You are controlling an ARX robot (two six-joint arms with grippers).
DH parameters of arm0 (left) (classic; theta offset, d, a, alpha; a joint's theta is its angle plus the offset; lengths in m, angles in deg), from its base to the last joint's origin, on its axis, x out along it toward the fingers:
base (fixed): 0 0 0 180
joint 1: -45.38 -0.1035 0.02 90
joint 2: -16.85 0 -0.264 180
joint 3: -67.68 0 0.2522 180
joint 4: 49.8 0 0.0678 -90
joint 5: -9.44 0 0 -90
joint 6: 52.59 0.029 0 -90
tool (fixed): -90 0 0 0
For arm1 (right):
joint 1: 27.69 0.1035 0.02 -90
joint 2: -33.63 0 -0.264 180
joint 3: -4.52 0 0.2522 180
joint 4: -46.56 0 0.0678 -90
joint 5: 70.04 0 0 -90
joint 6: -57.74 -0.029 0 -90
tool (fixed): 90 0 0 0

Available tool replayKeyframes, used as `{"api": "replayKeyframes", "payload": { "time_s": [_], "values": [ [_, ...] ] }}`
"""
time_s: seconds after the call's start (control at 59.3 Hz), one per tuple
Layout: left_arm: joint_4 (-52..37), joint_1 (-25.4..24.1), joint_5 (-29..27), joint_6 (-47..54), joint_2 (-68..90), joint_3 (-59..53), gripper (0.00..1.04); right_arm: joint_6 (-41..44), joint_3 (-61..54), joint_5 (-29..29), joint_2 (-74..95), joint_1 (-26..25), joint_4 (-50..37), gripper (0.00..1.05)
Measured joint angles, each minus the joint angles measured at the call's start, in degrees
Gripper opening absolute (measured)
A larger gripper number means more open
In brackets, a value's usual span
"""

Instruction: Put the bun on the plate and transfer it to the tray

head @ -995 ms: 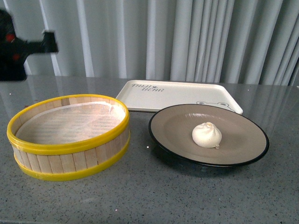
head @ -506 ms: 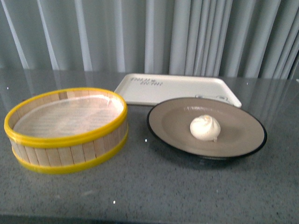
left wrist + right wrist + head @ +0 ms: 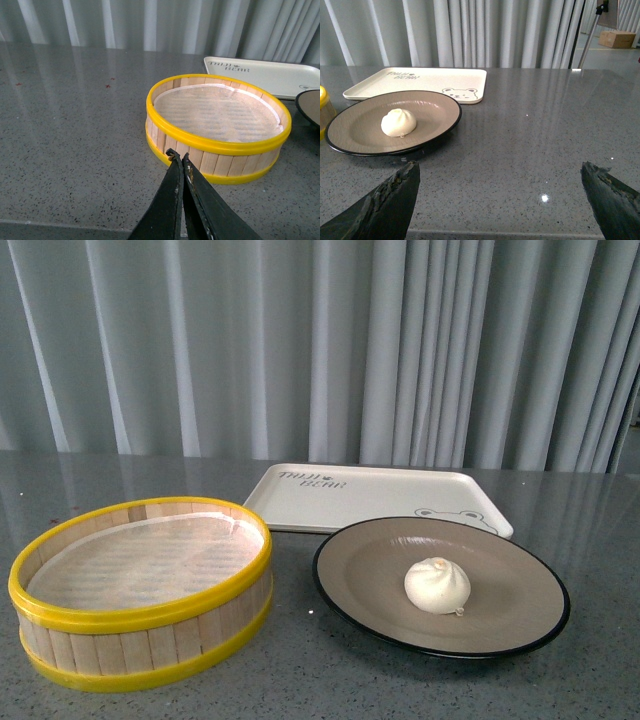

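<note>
The bun sat on the plate, so moving the plate onto the tray just behind it seemed next, calling for the wide-spread right gripper near the plate to grasp its rim, while the left gripper was pressed together.

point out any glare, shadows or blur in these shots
Front view: sharp, evenly lit, soft shadow under the plate. Left wrist view: curtain streaks reflect off the table beyond the shut left end effector. Right wrist view: a bright glint on the table, and the open right end effector looks soft up close.
</note>
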Motion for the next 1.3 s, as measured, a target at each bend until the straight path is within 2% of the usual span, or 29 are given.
{"api": "replayKeyframes", "payload": {
  "time_s": [0.945,1.012,1.299],
  "values": [
    [22.38,-0.02,0.07,0.02,-23.21,-0.02,0.04,0.0,0.0,0.0,0.0,0.0,0.0,0.96],
    [31.39,-0.02,0.09,0.04,-30.25,-0.02,0.04,0.0,0.0,0.02,0.0,0.0,0.0,0.96],
    [32.3,-0.02,0.07,0.02,-32.76,-0.02,0.04,0.0,0.0,0.0,0.0,0.0,0.0,0.96]
  ]
}}
